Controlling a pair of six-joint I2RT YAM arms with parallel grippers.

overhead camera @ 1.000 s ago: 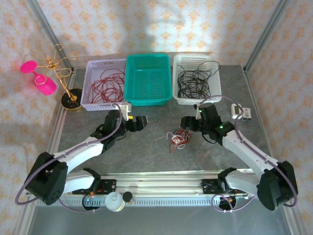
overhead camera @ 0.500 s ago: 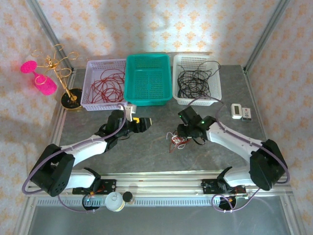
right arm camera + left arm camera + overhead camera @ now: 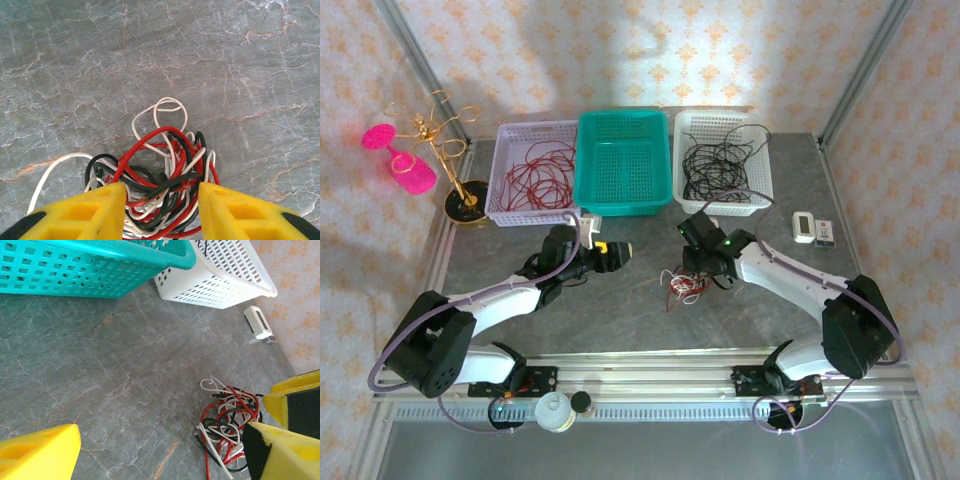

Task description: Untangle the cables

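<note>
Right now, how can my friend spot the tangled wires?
Find the teal basket in the back row's middle. Just in front, on the grey table, lie the cables. The red wires and black wires beside that basket are one colour each; these mix red, white and black.

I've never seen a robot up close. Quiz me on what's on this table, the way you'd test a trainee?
1. True or false: the teal basket has something in it.
2. Which gripper has its fingers on either side of the tangled cables? A. left B. right C. neither
3. Fill in: the white basket holds ___ wires.

Key:
1. False, it is empty.
2. B, the right gripper, which is open around the knot.
3. Black.
</note>
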